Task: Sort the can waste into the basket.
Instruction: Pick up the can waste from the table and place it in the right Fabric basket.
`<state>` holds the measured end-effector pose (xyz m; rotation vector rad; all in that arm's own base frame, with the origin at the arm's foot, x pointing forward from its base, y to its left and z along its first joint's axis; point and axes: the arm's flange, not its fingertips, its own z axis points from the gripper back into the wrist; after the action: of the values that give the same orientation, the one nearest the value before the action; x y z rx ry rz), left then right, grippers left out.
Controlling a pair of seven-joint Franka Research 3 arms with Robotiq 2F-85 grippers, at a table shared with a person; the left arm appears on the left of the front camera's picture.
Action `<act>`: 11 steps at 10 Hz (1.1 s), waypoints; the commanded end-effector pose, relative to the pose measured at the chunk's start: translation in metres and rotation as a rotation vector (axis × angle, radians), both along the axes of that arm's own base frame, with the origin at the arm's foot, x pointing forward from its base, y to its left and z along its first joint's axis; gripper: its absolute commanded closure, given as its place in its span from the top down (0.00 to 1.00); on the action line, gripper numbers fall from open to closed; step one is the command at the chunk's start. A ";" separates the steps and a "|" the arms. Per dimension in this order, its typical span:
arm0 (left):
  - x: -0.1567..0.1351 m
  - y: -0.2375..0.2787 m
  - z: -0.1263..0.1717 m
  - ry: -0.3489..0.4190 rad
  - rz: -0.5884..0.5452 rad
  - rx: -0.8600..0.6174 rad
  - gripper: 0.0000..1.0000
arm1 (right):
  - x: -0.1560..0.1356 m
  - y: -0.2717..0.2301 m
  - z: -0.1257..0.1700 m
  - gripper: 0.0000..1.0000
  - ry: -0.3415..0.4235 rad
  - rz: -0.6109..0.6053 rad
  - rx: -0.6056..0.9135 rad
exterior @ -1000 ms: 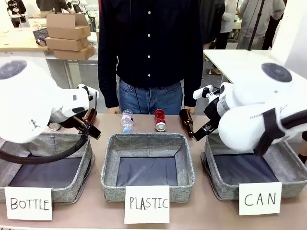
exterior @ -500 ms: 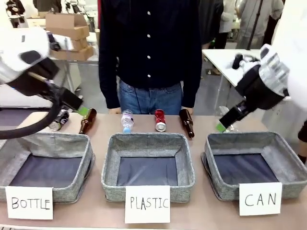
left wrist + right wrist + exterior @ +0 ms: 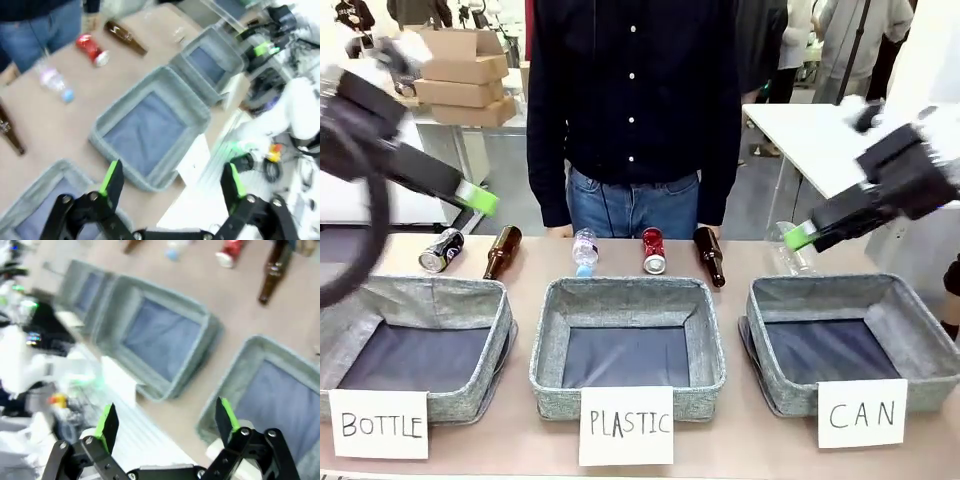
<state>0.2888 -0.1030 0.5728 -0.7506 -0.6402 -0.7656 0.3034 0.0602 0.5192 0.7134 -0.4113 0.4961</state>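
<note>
l tool (image 3: 172, 175), r tool (image 3: 166, 416) open above table (image 3: 740, 440).

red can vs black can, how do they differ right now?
Colour: the red can is red, the black can dark.
Place: the red can lies mid-table behind the PLASTIC basket; the black can lies far left behind the BOTTLE basket.
Aim: the red can's silver end faces the camera; the black can's points leftward.
Both lie sideways on the table, outside the baskets.
</note>
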 end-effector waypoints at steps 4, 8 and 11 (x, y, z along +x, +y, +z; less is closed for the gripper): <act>0.010 0.082 -0.069 0.416 -0.225 -0.962 1.00 | 0.005 -0.088 -0.026 1.00 0.440 -0.087 1.073; 0.034 0.108 -0.055 0.318 -0.226 -0.949 1.00 | 0.009 -0.109 -0.022 1.00 0.335 -0.036 0.951; 0.034 0.108 -0.055 0.318 -0.226 -0.949 1.00 | 0.009 -0.109 -0.022 1.00 0.335 -0.036 0.951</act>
<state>0.3260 0.0049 0.5121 -1.7971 -0.5772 -0.4672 0.3129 -0.0457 0.4993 1.6836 -0.3111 0.0715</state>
